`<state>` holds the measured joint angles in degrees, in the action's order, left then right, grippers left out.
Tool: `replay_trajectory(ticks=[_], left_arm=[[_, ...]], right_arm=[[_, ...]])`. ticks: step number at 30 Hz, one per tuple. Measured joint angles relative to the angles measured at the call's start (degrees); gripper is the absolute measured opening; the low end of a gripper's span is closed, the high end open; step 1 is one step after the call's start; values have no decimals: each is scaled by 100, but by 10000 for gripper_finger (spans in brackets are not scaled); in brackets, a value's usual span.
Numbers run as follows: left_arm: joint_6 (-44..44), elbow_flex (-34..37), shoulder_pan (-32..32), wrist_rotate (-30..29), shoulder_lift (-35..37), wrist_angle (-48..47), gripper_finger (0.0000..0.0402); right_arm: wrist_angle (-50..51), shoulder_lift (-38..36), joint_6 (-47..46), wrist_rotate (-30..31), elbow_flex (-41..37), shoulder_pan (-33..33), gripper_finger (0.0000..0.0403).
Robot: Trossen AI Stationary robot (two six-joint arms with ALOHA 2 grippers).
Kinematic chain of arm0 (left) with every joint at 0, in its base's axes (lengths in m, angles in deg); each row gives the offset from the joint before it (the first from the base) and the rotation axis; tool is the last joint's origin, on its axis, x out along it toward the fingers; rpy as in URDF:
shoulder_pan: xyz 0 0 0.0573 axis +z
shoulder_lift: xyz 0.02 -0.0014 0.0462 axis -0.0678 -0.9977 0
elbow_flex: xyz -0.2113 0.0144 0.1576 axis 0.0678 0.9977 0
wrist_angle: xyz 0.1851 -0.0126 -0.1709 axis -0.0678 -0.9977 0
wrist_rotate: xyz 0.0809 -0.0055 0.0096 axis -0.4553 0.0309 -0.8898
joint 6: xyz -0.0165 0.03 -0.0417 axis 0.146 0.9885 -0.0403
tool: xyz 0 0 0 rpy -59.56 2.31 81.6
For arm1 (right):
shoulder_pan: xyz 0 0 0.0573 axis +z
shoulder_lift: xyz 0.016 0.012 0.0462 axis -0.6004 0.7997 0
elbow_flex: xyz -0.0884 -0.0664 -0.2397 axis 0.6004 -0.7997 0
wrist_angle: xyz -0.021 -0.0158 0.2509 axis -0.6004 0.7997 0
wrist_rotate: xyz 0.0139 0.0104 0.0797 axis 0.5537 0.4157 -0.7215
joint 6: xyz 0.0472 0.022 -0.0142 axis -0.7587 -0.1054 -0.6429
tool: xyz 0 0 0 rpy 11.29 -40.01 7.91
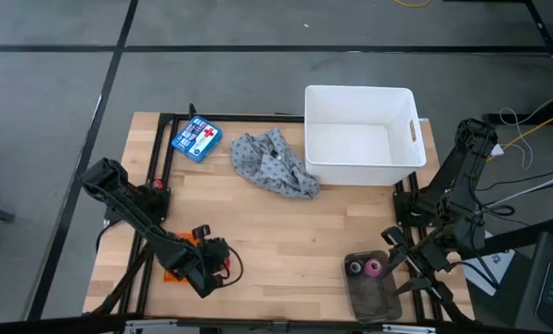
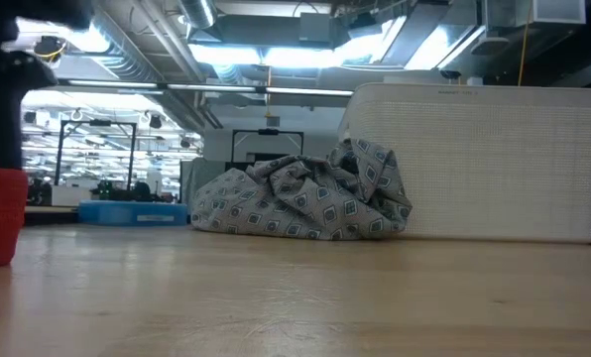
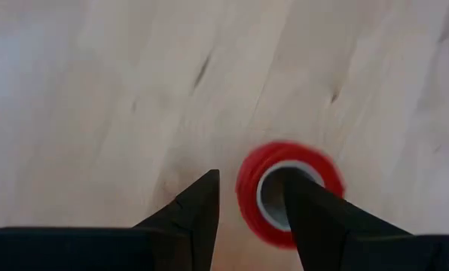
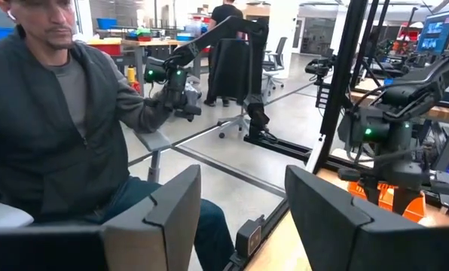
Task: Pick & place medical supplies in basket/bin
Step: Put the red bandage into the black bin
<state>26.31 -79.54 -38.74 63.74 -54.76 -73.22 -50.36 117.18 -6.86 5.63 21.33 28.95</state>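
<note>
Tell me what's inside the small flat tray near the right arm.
The tray holds a pink tape roll and a black tape roll, side by side at its far end. The right gripper overlaps the tray's right edge, hiding that strip.

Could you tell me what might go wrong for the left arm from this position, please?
The left gripper, jaws open, has one jaw above the small red tape roll's hole; lowering and closing may pinch only one wall, letting it tip or roll. The large white plastic tub is far across the table, so a weak grip could drop it.
</note>
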Motion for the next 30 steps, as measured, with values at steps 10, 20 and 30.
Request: replay_trajectory(ticks=[10,20,30], left_arm=[[189,-22,357,599,-403,-199,143],[1812,-20,439,35,-416,551,34],[4205,-554,834,-673,-409,1911,34]], right_arm=[[0,2,-57,2,2,0,194],[2,2,-56,20,2,0,194],[0,4,-56,20,2,0,194]])
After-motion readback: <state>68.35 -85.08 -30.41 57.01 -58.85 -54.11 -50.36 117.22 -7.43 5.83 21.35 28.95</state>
